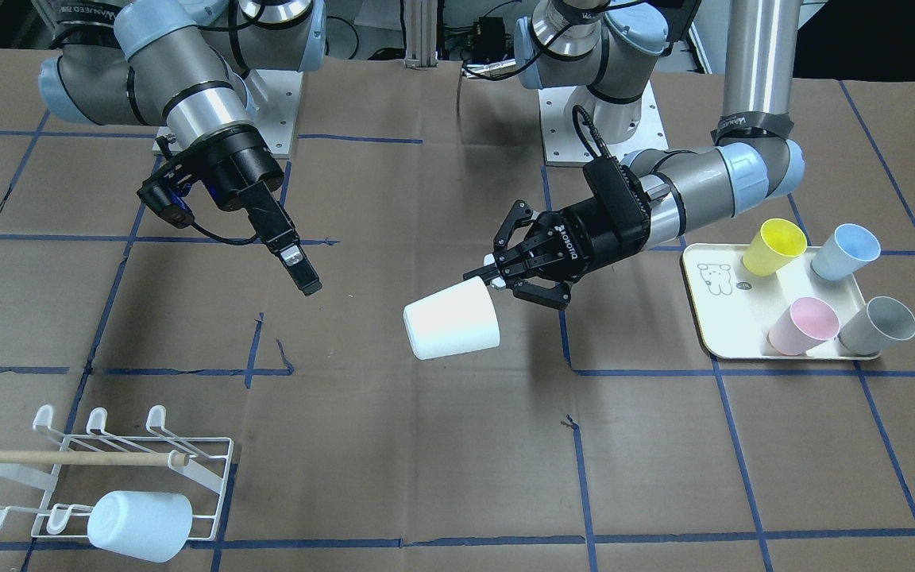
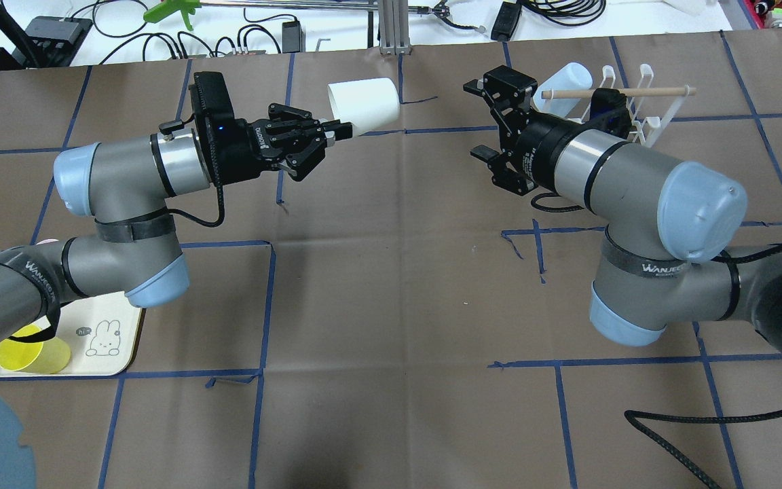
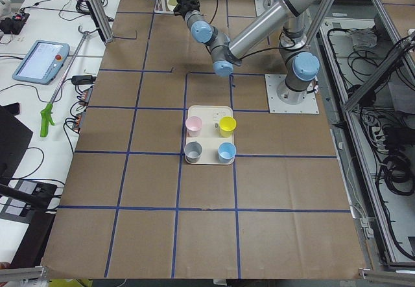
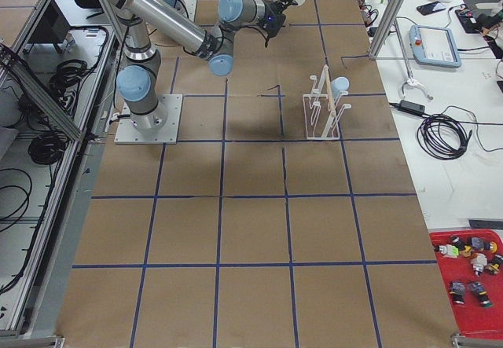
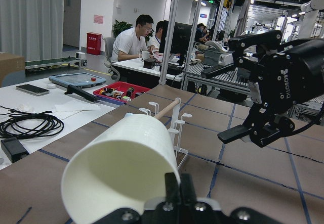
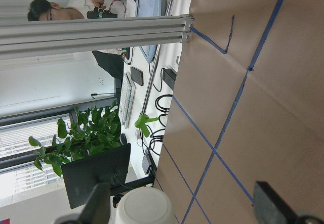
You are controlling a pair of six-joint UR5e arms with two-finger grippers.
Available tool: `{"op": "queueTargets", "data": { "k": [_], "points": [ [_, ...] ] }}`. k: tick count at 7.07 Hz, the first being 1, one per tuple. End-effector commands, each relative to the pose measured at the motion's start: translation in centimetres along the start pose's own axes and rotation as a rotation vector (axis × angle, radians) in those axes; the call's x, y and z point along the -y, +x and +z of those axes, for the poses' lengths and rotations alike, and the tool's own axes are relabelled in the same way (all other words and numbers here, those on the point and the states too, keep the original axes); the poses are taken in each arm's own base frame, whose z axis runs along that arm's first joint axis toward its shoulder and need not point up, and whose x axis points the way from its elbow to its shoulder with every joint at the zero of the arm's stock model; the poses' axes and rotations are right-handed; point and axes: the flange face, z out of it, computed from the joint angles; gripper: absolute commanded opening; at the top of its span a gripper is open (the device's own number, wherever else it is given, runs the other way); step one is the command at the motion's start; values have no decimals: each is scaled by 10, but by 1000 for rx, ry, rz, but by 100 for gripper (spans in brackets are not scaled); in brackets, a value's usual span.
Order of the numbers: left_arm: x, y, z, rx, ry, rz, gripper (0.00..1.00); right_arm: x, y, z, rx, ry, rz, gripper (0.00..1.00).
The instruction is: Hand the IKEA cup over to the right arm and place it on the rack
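A white IKEA cup (image 1: 451,320) is held on its side above the table by my left gripper (image 1: 485,278), which is shut on its rim. In the left wrist view the fingers (image 5: 179,191) pinch the rim of the cup (image 5: 121,168). My right gripper (image 2: 476,119) is open and empty, a short way right of the cup (image 2: 362,103) and facing it. The right wrist view shows its spread fingers (image 6: 96,204) with the cup (image 6: 144,206) ahead between them. The white wire rack (image 1: 179,469) stands at the table's edge with a pale blue cup (image 1: 140,524) on one prong.
A cream tray (image 1: 716,318) with a cartoon print holds yellow (image 1: 775,246), blue (image 1: 845,251), pink (image 1: 803,326) and grey (image 1: 877,326) cups near my left arm. The rack's wooden rod (image 1: 68,457) lies across it. Blue tape lines cross the brown table.
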Motion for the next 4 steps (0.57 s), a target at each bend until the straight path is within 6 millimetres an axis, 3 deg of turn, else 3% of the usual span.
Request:
{"op": "queueTargets", "data": {
  "k": [1,3,4],
  "points": [
    [1,22,15,-19,31,-22,1,1,2,3,-6,-2,3,100],
    [0,30,25,0,19,-26,3,-1,1,5,-5,-2,1,99],
    [0,32,27,-3,17,-23,3,-14,1,8,-17,28,-17,99]
  ]
}}
